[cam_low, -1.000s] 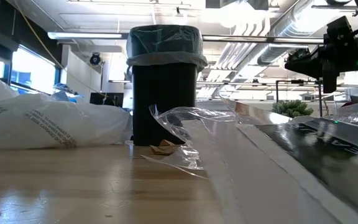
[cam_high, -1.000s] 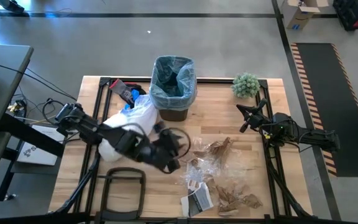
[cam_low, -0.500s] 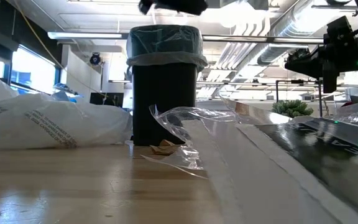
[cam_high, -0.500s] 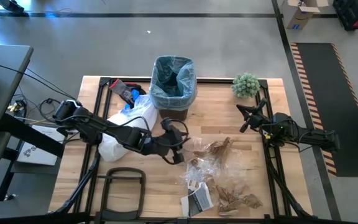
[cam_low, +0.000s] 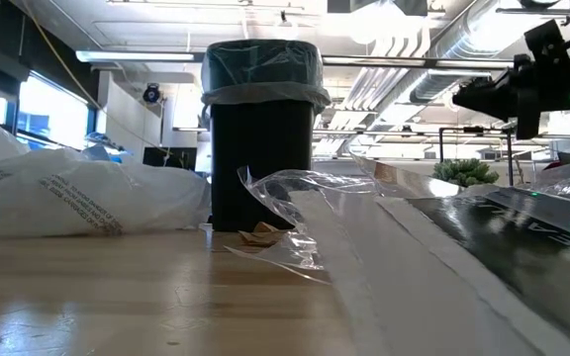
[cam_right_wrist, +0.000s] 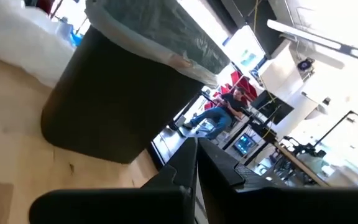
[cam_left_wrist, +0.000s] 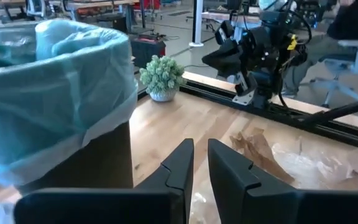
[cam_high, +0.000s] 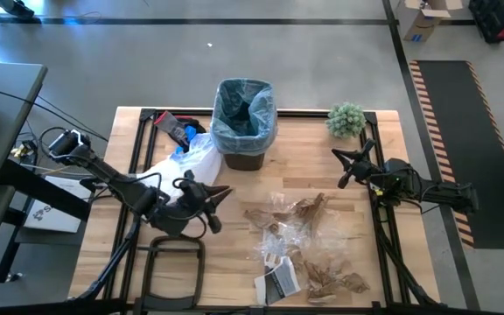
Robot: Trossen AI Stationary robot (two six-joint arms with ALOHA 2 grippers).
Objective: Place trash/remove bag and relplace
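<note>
A black bin (cam_high: 243, 149) lined with the light-blue bag (cam_high: 243, 109) stands at the table's far middle; the bag's rim is folded over the bin's top (cam_low: 262, 79). The trash (cam_high: 304, 245), brown paper scraps, clear wrappers and a black-and-white packet (cam_high: 280, 278), lies on the wood near and right of the bin. My left gripper (cam_high: 223, 192) hovers left of the litter, near the bin's front. It is open by a narrow slit (cam_left_wrist: 201, 158) and holds nothing. My right gripper (cam_high: 341, 171) waits shut at the right edge.
A whiter plastic bag (cam_high: 186, 166) lies left of the bin. A small green plant (cam_high: 346, 118) stands at the far right. A red-and-black glove (cam_high: 178, 129) sits at the far left, a black frame (cam_high: 169, 262) at the near left. Black rails (cam_high: 383, 227) edge the table.
My left gripper has drawn back from beside the litter toward the table's left edge, rolling, and its fingers have closed from wide apart to a narrow slit. It has left the top of the low view.
</note>
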